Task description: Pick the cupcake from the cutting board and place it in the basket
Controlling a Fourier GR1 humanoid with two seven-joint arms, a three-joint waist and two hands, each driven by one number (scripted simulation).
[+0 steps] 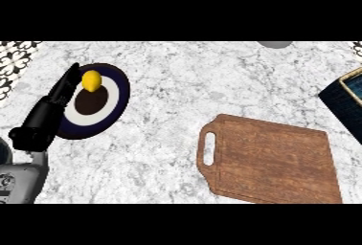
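Observation:
A brown wooden cutting board (276, 160) with a handle slot lies at the lower right of the marble counter, and nothing stands on it. No cupcake shows anywhere. The dark blue basket (346, 103) is cut off by the right edge. My left hand (51, 107) rests at the left with straight fingers pointing up, overlapping the rim of a plate. My right hand is out of view.
A dark blue and white plate (99, 103) with a dark centre sits at the left and carries a yellow lemon (92, 80). A grey round object (274, 43) peeks in at the top edge. Patterned tiles (14, 60) border the counter's left.

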